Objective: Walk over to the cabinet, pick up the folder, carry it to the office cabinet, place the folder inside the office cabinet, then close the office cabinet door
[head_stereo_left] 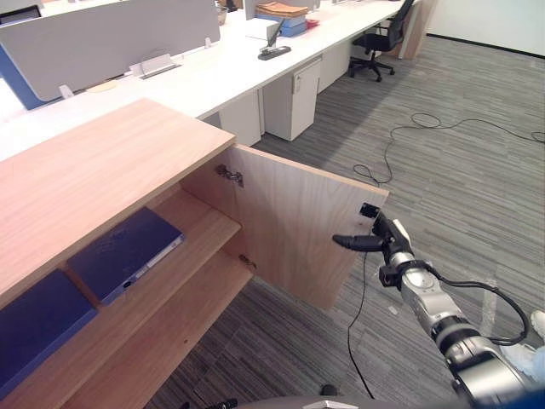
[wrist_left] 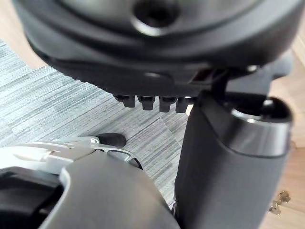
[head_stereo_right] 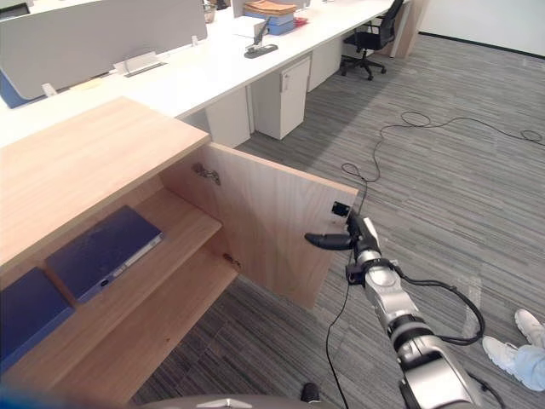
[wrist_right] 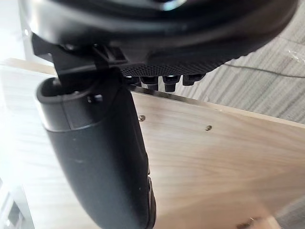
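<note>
**Door open, right hand at its free edge**

We see the cabinet (head_stereo_left: 94,170) with its one door (head_stereo_left: 298,230) swung out, standing roughly square to the front. Two hinges (head_stereo_left: 228,175) (head_stereo_left: 248,262) hold the door on the cabinet side. Its free edge points away from the cabinet, and our right hand (head_stereo_left: 385,239) sits at the top corner of that edge. The thumb (head_stereo_left: 353,243) reaches across the door's inner face. The rest of the hand lies at or past the edge, so we cannot tell whether it is apart or clamped on the door.

We judge that the closing swing turns on this: the cabinet opening lies to our left of the hand, so the door has to be carried leftward about its hinges. The right hand is by far the nearer. The left hand (wrist_left: 143,43) hangs over the floor (wrist_left: 57,109), and we cannot tell its state either.

We count two folders, both dark blue and lying flat on the upper shelf (head_stereo_left: 204,226). One folder (head_stereo_left: 128,251) lies nearer the door and a second folder (head_stereo_left: 38,328) lies just beside it, further left. There are two shelves; nothing shows on the lower shelf (head_stereo_left: 170,332). Placing looks done to us, and only the door remains.
</note>
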Robot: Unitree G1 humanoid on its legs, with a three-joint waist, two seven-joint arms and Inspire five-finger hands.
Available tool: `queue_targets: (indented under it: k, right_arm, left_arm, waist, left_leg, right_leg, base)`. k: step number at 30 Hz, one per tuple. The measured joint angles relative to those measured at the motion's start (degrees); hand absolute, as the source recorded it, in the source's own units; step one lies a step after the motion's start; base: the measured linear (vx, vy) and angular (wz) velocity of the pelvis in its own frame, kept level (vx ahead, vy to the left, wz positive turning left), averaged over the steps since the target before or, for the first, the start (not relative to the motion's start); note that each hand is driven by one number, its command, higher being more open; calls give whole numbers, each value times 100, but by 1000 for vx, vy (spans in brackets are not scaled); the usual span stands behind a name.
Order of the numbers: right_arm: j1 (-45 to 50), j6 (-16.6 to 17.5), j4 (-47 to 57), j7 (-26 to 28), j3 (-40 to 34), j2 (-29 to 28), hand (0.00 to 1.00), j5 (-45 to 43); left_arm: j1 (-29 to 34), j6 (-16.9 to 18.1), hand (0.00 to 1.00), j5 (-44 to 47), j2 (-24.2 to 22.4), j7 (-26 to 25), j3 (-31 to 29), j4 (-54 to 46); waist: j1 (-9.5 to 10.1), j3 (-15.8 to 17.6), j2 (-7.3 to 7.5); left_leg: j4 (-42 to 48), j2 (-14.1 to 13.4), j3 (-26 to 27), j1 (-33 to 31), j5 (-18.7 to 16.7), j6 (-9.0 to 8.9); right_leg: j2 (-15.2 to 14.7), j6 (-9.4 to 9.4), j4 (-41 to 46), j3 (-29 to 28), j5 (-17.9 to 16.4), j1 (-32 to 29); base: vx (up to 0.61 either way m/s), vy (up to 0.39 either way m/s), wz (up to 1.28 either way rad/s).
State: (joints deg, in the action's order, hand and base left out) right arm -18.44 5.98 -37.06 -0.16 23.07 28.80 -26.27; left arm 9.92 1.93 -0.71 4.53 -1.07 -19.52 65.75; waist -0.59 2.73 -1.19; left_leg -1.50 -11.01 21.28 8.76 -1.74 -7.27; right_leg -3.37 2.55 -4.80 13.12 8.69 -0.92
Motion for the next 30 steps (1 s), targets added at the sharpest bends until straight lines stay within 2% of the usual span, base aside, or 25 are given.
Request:
queue_targets:
  k: [1, 2, 3, 6, 10, 13, 18, 22, 26, 28, 29, 30]
  right_arm:
    - [94, 1, 169, 80, 311, 206, 100, -101]
    - [275, -23, 545, 532, 948, 711, 100, -102]
    - [348, -48, 712, 763, 1199, 919, 100, -105]
    - [675, -235, 1527, 2010, 2105, 1490, 100, -151]
    - [981, -329, 2358, 3307, 2797, 1550, 100, -67]
    - [1188, -316, 2514, 3826, 3006, 1597, 100, 231]
    - [1334, -258, 2599, 3835, 2801, 1616, 100, 590]
    - [1362, -258, 2576, 3836, 2739, 1545, 100, 626]
    - [1393, -214, 1874, 3896, 2364, 985, 100, 885]
    - [1388, -150, 1441, 3786, 2179, 742, 100, 1116]
    - [1413, -166, 936, 3440, 2063, 474, 100, 1676]
    - [1450, -176, 720, 3337, 2018, 380, 100, 1821]
  left_arm:
    - [-9, 0, 100, -5, 14, 15, -1, 25]
    - [-27, 5, 100, -124, 39, 63, -55, 78]
    - [-35, 4, 100, -175, 57, 81, -80, 82]
    - [-67, 12, 100, -437, 99, 189, -282, 93]
    - [-231, 7, 100, -690, 85, 313, -649, 205]
    - [-231, 5, 100, -924, 105, 286, -1156, 201]
    - [-207, -31, 100, -1296, 313, 277, -1584, 211]
    - [-209, -137, 100, -1359, 349, 307, -1986, 323]
    - [-212, -242, 100, -1360, 304, 308, -2402, 333]
    - [-218, -247, 100, -1360, 213, 303, -2472, 338]
    - [-222, -237, 100, -1484, 112, 299, -2464, 338]
    - [-231, -228, 100, -1530, 87, 304, -2458, 334]
  waist:
    - [-15, 1, 7]
    - [-69, -2, 28]
    - [-83, -2, 42]
    - [-81, -6, 105]
    - [59, 15, 115]
    - [129, 68, 200]
    - [151, 44, 322]
    - [174, 51, 309]
    - [327, 63, 266]
    - [350, 127, 198]
    - [366, 169, 167]
    - [373, 180, 193]
  left_leg:
    - [3, -9, 22, 12, -6, -10]
    - [18, -43, 35, 22, -20, -30]
    - [21, -61, 35, 21, -20, -32]
    - [47, -159, 27, 10, -14, -46]
    - [67, -189, -4, -10, -15, -46]
    - [67, -154, -10, -19, -23, -41]
    - [110, -141, 35, -12, -81, -7]
    - [187, -142, 44, -43, -129, 14]
    - [232, -135, -3, -104, -130, 17]
    - [290, -95, -174, -93, -165, 83]
    - [318, 82, -443, -70, -188, 174]
    - [320, 198, -592, -57, -187, 188]
  right_leg:
    - [12, -1, 0, -25, -2, 0]
    - [44, -13, 0, -48, -12, 1]
    - [60, -18, 0, -46, -21, 2]
    - [157, -51, 1, -36, -73, 4]
    - [181, -75, 19, -20, -94, 1]
    - [137, -71, 71, -37, -101, -30]
    - [126, -68, 89, -93, -99, -46]
    - [116, -67, 100, -114, -99, -58]
    - [86, -57, 168, -75, -123, -100]
    - [-55, -17, 619, 70, -387, -159]
    - [-419, 72, 1658, 236, -964, -428]
    - [-628, 121, 2084, 305, -1195, -508]
  base:
    - [-22, -6, -15]
    - [-25, -19, -10]
    - [-25, -28, -7]
    - [-22, -54, 0]
    - [-9, -25, 3]
    - [-10, 14, 1]
    - [-28, 17, -5]
    - [-4, 1, -1]
    - [-16, -2, 6]
    - [-45, 28, 51]
    - [-42, 70, 85]
    - [-34, 79, 135]
